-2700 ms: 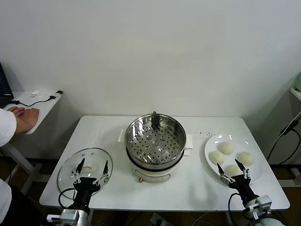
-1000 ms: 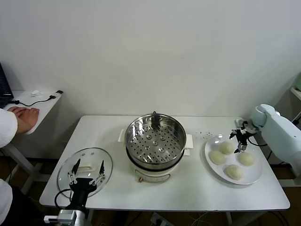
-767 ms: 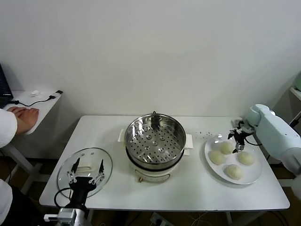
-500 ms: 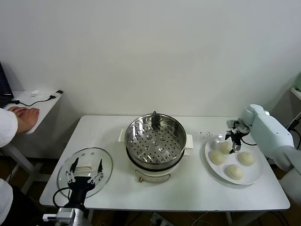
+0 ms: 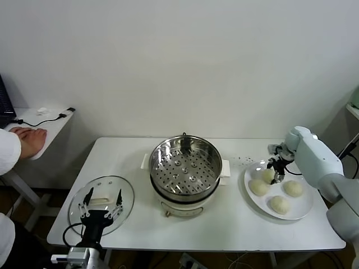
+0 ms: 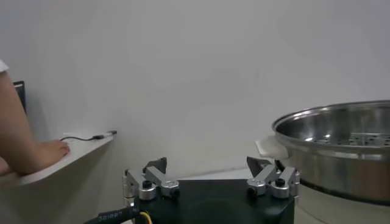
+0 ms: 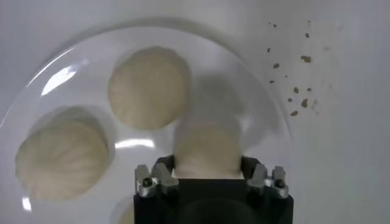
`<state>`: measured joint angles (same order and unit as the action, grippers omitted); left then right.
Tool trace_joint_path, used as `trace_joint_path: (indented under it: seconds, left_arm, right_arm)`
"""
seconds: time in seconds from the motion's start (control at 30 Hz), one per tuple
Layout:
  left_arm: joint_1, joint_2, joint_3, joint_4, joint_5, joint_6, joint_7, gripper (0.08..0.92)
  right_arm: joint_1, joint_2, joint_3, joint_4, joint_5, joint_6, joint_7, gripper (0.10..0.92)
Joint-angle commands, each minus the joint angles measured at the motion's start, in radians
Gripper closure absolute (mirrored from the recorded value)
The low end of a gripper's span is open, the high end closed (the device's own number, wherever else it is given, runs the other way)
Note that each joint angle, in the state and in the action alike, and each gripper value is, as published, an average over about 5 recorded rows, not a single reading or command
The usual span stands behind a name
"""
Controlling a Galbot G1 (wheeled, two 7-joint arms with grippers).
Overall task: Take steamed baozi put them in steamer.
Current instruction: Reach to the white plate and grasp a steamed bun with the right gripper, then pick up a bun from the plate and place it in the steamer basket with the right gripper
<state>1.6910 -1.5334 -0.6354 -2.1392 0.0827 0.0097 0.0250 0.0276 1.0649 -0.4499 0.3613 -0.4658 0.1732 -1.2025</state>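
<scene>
Four cream-white baozi lie on a white plate [image 5: 305, 208] at the table's right: the far one [image 5: 267, 176], the left [image 5: 258, 187], the right [image 5: 292, 188] and the near one [image 5: 279, 205]. My right gripper [image 5: 276, 168] is down over the far baozi. In the right wrist view its open fingers [image 7: 207, 165] stand on either side of that baozi [image 7: 207, 146], with two more [image 7: 148, 88] [image 7: 61, 158] beside it. The steel steamer [image 5: 185, 168] with its perforated tray stands mid-table, nothing in it. My left gripper [image 5: 104, 197] is open and parked at the front left, over the glass lid.
The round glass lid [image 5: 101, 193] lies flat at the front left. A person's hand [image 5: 28, 140] rests on a side table to the left. Brown crumbs [image 5: 244, 160] dot the table between steamer and plate. The steamer's rim [image 6: 341, 122] shows in the left wrist view.
My right arm rose from the table's front right, swung over the plate and came down around the far baozi. The left gripper shifted slightly to the left.
</scene>
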Motion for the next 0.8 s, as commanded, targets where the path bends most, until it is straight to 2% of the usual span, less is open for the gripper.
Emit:
trace_joint_path:
  seconds: [0.03, 0.2, 0.3, 0.53, 0.8]
  left_arm:
    - [0.004, 0.0, 0.0, -0.002, 0.001, -0.002, 0.0, 0.177]
    - [0.008, -0.001, -0.002, -0.003, 0.0, -0.004, 0.0, 0.177]
    - [0.014, -0.001, -0.005, -0.006, 0.0, -0.005, 0.0, 0.177]
    - [0.024, -0.001, -0.005, -0.013, -0.003, -0.008, 0.0, 0.177]
    - [0.047, -0.001, 0.014, -0.023, 0.012, -0.016, 0.001, 0.177]
  right_arm:
    - [0.003, 0.009, 0.017, -0.01, -0.008, 0.002, -0.006, 0.413]
    - [0.022, -0.004, -0.002, 0.018, 0.019, 0.006, -0.023, 0.438]
    - [0.066, -0.037, -0.074, 0.083, 0.088, 0.013, -0.048, 0.445]
    - [0.351, -0.122, -0.512, 0.368, 0.358, 0.058, -0.099, 0.44]
    - [0.642, -0.018, -0.767, 0.635, 0.389, 0.225, -0.092, 0.44]
